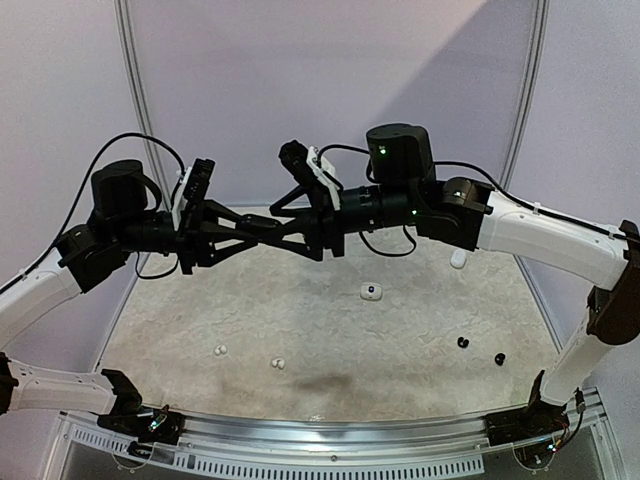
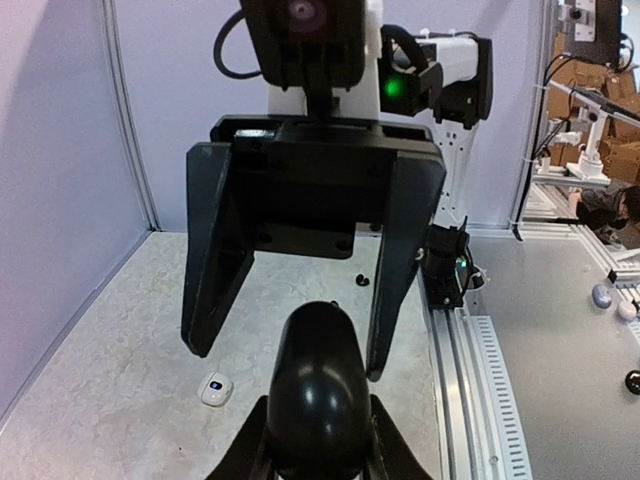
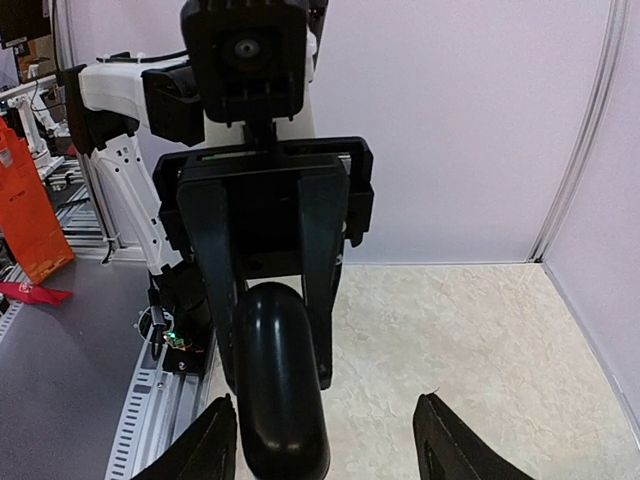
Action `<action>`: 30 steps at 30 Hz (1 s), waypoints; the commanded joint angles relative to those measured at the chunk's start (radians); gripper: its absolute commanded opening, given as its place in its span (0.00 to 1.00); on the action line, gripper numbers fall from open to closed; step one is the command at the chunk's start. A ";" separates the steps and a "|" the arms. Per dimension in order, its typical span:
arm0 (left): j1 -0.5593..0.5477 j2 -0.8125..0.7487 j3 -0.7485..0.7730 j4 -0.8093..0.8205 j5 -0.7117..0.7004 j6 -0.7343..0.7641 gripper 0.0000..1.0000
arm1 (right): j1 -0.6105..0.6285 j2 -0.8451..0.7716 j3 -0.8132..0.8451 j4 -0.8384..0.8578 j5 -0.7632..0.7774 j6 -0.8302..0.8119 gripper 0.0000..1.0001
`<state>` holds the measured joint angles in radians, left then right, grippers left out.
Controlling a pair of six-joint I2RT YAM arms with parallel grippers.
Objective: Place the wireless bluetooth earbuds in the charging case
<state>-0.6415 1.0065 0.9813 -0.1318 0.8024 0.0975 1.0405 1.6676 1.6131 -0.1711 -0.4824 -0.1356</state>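
Observation:
My left gripper (image 2: pixel 320 420) is shut on a black pebble-shaped charging case (image 2: pixel 320 390) and holds it high above the table. My right gripper (image 3: pixel 325 410) is open and faces it. Its fingers (image 2: pixel 405 250) stand on either side of the case without touching, and the case (image 3: pixel 280 390) is close to its left finger. Both grippers meet in mid-air in the top view (image 1: pixel 285 228). White earbuds (image 1: pixel 220 350) (image 1: pixel 277 363) lie on the near left of the table. Two black earbuds (image 1: pixel 462 342) (image 1: pixel 499 358) lie on the near right.
A small white case (image 1: pixel 371 291) with a blue dot lies mid-table, also in the left wrist view (image 2: pixel 215 388). Another white case (image 1: pixel 458 258) lies at the back right. Purple walls enclose the marbled table (image 1: pixel 330 340). A metal rail (image 1: pixel 330 440) runs along the near edge.

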 commanded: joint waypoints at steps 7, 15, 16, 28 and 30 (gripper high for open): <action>-0.007 -0.001 0.016 -0.104 0.025 0.211 0.00 | -0.001 0.016 0.027 0.000 0.063 0.003 0.60; -0.009 -0.008 0.033 -0.181 0.006 0.311 0.00 | -0.009 0.024 0.030 -0.022 0.084 0.014 0.58; -0.009 -0.009 0.033 -0.176 0.006 0.309 0.00 | -0.009 0.026 0.027 -0.022 0.087 0.017 0.58; -0.004 -0.017 0.001 -0.108 -0.036 0.102 0.00 | -0.048 0.090 0.031 -0.035 0.086 0.121 0.57; 0.005 -0.015 -0.010 -0.098 -0.082 0.016 0.00 | -0.048 0.091 0.028 -0.031 0.073 0.129 0.58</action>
<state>-0.6407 1.0061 0.9859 -0.2867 0.7517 0.2703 1.0191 1.7210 1.6299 -0.1894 -0.4194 -0.0628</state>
